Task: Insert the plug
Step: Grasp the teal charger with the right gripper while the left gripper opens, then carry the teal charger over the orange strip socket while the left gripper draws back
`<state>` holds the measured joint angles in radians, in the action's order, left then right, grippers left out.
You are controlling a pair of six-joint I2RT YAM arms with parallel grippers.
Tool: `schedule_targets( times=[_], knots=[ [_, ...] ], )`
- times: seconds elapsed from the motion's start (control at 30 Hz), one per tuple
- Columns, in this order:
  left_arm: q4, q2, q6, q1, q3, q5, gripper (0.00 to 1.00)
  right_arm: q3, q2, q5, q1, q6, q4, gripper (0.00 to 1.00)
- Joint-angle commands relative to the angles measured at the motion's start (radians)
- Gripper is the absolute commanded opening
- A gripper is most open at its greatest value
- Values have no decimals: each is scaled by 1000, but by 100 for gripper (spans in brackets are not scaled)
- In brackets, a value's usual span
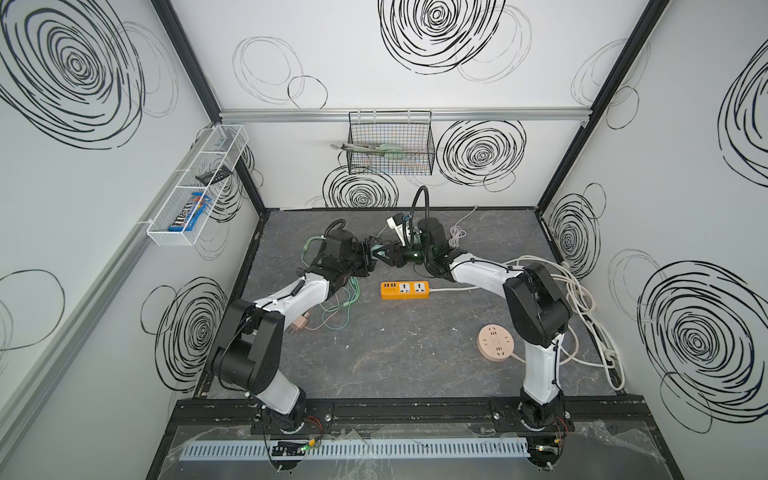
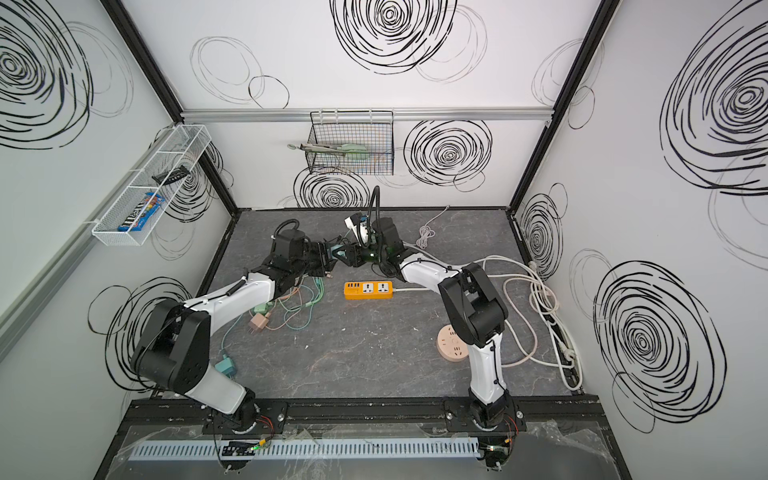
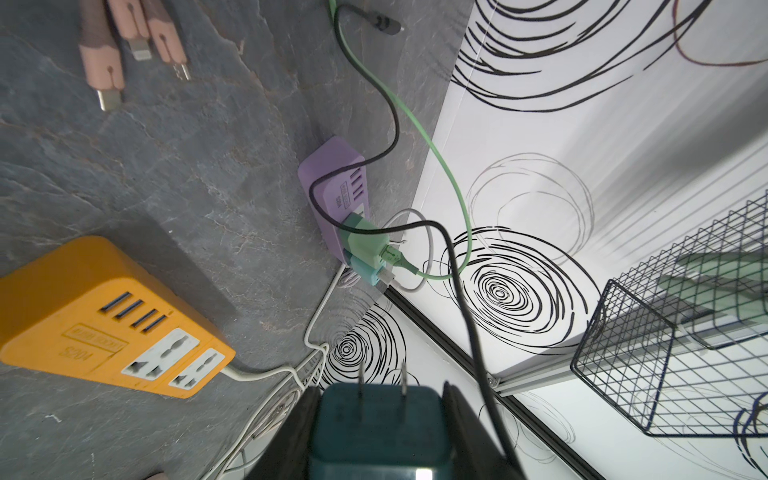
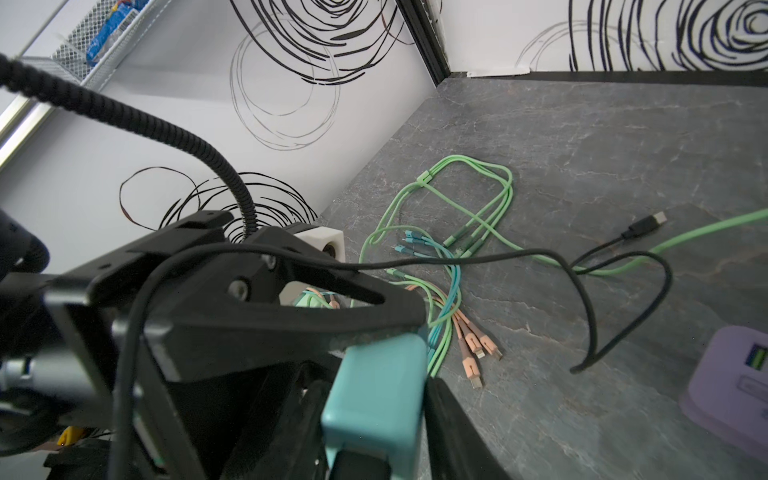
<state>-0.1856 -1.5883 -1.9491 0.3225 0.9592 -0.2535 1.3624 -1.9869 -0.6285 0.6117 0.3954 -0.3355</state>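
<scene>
Teal plug (image 3: 380, 419) sat mid-air between both arms, above grey table (image 1: 374, 353), just beyond orange power strip (image 1: 404, 289), prongs bare. Your left gripper (image 3: 380, 388) clamped it, fingers partly apart at its width. Your right gripper (image 4: 374, 386) pressed fingers on its other sides, apparently gripping too. Black cable (image 4: 457, 259) draped across left gripper's finger

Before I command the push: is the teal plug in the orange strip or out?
Out: teal plug held in left pincer, prongs bare; orange strip sockets empty.

Robotics lab enclosure: scribble-printed white walls (image 1: 353, 62), aluminium framing (image 1: 291, 114), slate-look bench (image 1: 395, 357).
</scene>
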Motion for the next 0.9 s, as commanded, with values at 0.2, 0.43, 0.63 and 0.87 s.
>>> schedule_targets(
  times=[0.2, 0.43, 0.63, 0.87],
  knots=[
    [-57, -24, 42, 5, 9, -9, 1, 76, -6, -64, 4, -83, 103, 6],
    [101, 13, 338, -46, 28, 66, 87, 216, -21, -166, -68, -575, 498, 0],
    [237, 82, 536, -85, -62, 84, 99, 363, -52, -92, -99, -972, 892, 0],
    [291, 158, 624, -108, -190, 80, 96, 531, -117, -17, -99, -1192, 1186, 0]
  ],
)
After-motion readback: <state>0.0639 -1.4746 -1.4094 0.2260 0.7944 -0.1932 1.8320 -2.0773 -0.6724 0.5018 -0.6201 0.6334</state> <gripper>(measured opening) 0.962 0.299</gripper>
